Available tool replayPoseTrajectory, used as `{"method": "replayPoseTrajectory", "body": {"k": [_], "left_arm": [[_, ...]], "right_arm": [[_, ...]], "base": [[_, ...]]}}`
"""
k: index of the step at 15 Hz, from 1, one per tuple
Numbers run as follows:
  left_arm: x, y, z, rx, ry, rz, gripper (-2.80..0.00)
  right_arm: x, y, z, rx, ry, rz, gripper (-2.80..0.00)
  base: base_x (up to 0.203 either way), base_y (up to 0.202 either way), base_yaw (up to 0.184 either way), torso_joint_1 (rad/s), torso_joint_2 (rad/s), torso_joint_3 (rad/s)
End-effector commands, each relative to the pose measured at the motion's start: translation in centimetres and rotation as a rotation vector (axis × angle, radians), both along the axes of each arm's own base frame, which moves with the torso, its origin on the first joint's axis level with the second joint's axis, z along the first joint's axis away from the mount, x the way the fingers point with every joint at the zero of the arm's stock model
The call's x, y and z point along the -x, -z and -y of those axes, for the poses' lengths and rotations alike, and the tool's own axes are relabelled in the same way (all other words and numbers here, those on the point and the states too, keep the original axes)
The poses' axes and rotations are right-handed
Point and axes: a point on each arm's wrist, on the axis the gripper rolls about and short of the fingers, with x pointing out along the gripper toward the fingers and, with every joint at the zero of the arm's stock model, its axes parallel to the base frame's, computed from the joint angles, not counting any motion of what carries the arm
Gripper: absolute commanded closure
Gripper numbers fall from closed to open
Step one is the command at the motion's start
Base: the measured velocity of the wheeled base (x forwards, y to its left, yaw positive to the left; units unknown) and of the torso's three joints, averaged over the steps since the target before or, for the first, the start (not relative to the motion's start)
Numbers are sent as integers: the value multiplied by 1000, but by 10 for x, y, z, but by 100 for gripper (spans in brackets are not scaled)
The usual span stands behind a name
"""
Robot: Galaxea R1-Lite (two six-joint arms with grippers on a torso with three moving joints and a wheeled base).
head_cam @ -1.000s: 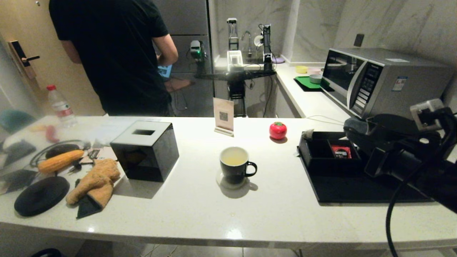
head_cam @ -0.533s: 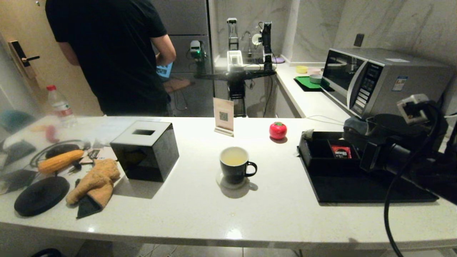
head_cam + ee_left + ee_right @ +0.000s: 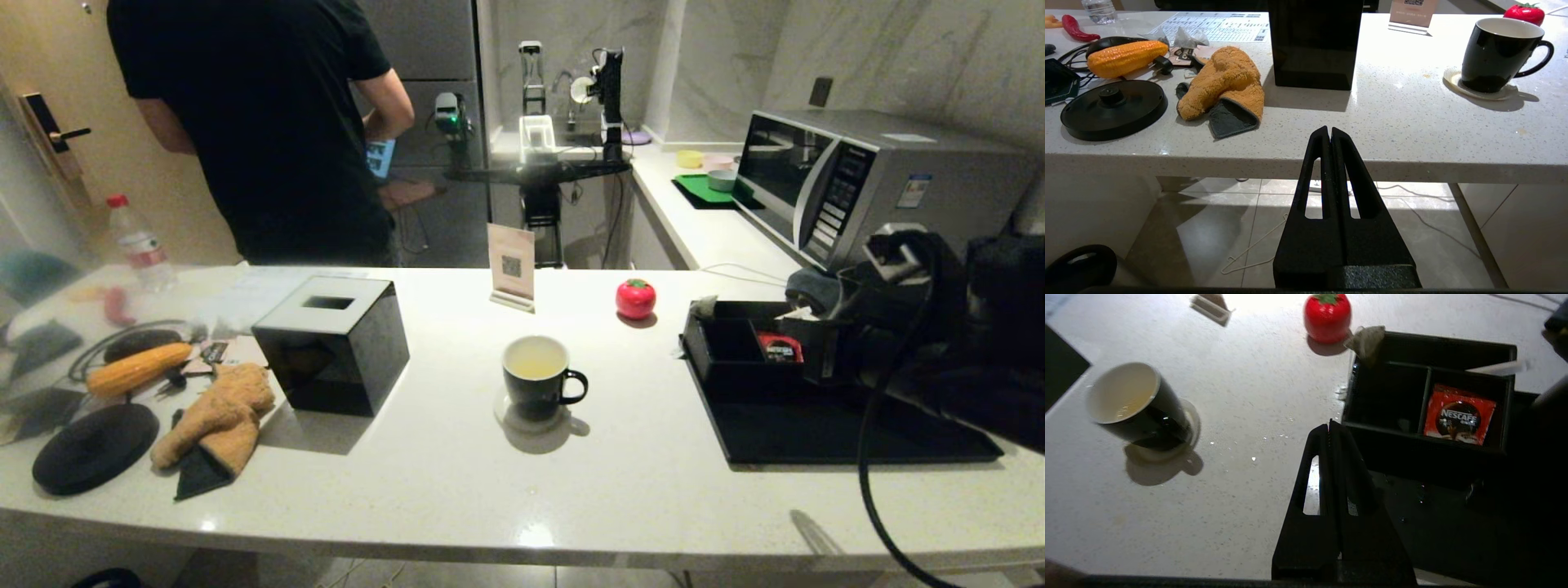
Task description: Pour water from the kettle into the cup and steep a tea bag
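I see a black cup (image 3: 536,381) with a white inside holding pale yellowish water (image 3: 535,367). Right of it, a black tray (image 3: 816,433) holds a red printed sachet (image 3: 1459,415). A red tomato-shaped object (image 3: 635,298) sits farther back. On the left lie an orange mitt (image 3: 220,416) and yellow-orange corn (image 3: 137,368); both grippers are black.

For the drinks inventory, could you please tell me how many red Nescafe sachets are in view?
1: the red Nescafe sachet lies in the right compartment of the black organizer box on the black tray. More could be hidden behind the right arm.
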Motion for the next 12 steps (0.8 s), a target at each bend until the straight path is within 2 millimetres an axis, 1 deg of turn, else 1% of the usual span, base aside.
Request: {"method": "replayPoseTrajectory", "body": {"k": [1, 2, 6, 8, 10, 11, 12], "left_arm": [[0, 0, 0, 0, 0, 0, 0], [0, 0, 0, 0, 0, 0, 0], [0, 0, 0, 0, 0, 0, 0], [0, 0, 0, 0, 0, 0, 0], [0, 0, 0, 0, 0, 0, 0], [0, 0, 0, 0, 0, 0, 0], [0, 0, 0, 0, 0, 0, 0]], "right_arm": [[-17, 6, -5, 15, 10, -54, 0], [-22, 7, -7, 15, 13, -72, 0], [-53, -4, -17, -46, 32, -79, 0], [-68, -5, -21, -57, 40, -111, 0], [-76, -2, -23, -63, 52, -162, 0], [-80, -2, -25, -76, 59, -182, -280], [-84, -1, -26, -92, 70, -199, -280]], "base": [[0, 0, 0, 0, 0, 0], [0, 0, 0, 0, 0, 0], [0, 0, 0, 0, 0, 0], [0, 0, 0, 0, 0, 0], [0, 0, 0, 0, 0, 0], [0, 0, 0, 0, 0, 0], [0, 0, 0, 0, 0, 0]]}}
